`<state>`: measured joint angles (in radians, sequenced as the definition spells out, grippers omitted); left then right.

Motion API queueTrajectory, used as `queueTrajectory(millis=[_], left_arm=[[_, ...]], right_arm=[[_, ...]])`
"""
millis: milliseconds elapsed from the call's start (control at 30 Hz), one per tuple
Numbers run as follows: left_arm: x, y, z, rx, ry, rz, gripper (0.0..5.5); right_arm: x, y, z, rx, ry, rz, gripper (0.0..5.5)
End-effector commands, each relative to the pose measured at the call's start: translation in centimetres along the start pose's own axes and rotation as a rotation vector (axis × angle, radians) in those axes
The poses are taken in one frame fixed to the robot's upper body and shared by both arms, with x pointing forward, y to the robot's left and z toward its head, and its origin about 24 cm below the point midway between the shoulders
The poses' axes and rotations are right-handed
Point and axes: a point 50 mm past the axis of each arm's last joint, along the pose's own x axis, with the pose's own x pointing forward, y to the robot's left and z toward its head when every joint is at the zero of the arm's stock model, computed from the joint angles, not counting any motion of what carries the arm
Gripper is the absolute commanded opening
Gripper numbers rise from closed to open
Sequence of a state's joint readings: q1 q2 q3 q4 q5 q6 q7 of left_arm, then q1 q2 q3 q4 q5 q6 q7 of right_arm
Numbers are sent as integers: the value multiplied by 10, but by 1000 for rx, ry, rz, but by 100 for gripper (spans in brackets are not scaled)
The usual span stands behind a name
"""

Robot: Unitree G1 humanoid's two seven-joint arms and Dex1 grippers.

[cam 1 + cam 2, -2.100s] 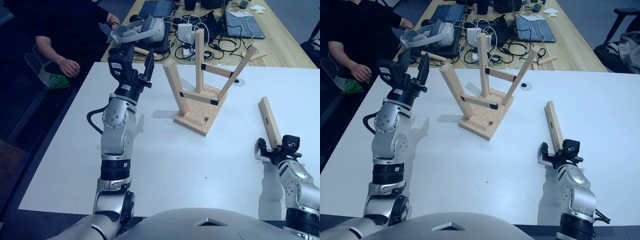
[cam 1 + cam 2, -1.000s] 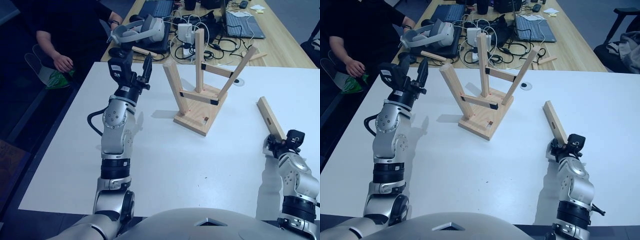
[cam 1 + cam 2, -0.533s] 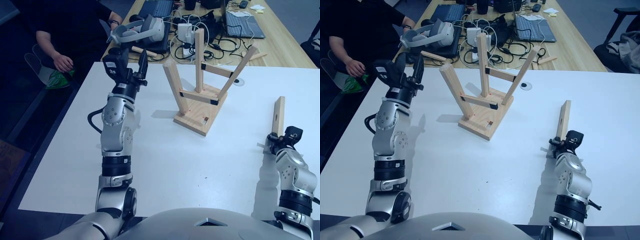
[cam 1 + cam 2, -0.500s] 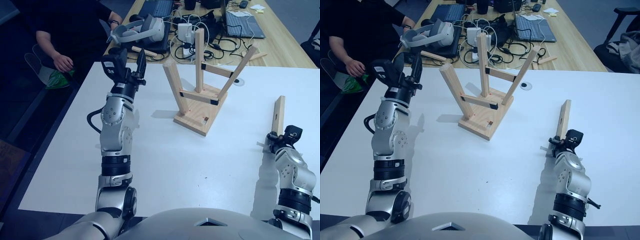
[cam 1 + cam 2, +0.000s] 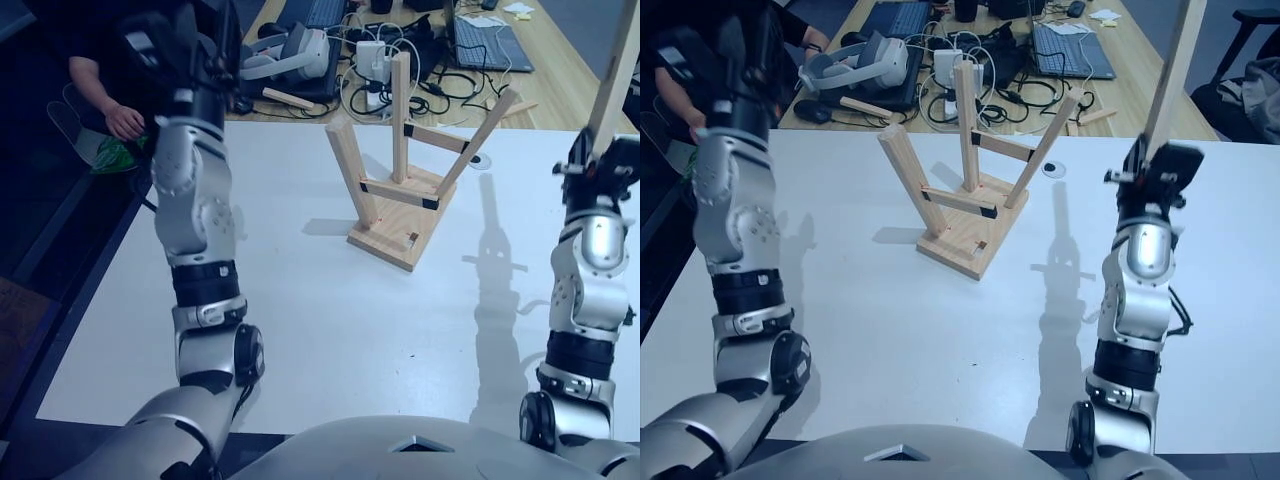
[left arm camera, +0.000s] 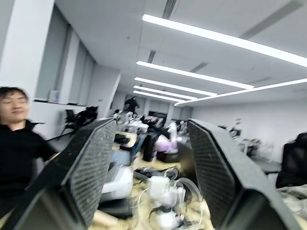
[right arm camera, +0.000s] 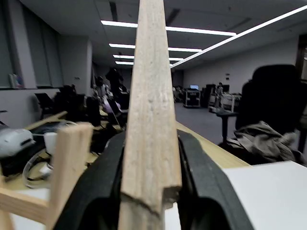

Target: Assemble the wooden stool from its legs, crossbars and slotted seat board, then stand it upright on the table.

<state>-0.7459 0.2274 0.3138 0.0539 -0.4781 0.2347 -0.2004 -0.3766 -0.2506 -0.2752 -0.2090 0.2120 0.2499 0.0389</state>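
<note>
Stool (image 5: 400, 193) is upside down, three legs in. Right gripper (image 5: 1155, 155) is clamped on the last leg (image 5: 1173, 65), and left gripper (image 6: 152, 127) is part open and empty. I'd say that leg plus the flip remain.

Open-plan office, probably: laptops (image 5: 1068, 50), office chair (image 7: 278, 91), ceiling strip lights (image 6: 201, 33).

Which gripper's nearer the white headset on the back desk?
Left. The left gripper is up by the table's far left edge, near the headset. The right gripper is across the table on the right, holding a stool leg up, beside the half-built stool.
</note>
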Motion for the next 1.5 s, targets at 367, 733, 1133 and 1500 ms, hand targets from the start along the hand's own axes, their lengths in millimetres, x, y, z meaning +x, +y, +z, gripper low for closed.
queueTrajectory(millis=[367, 733, 1133, 1500], left_arm=[[-36, -89, 1, -675, 325, -644, 275], [-50, -106, 19, -796, 303, -785, 256], [-55, -107, 18, -804, 357, -822, 130], [-36, -94, 18, -709, 323, -728, 103]], right_arm=[[-29, 98, 69, 751, 167, 1008, 101], [-55, 115, 64, 882, 303, 1147, 101], [-57, 108, 61, 877, 347, 1156, 101], [-43, 83, 38, 680, 374, 1012, 226]])
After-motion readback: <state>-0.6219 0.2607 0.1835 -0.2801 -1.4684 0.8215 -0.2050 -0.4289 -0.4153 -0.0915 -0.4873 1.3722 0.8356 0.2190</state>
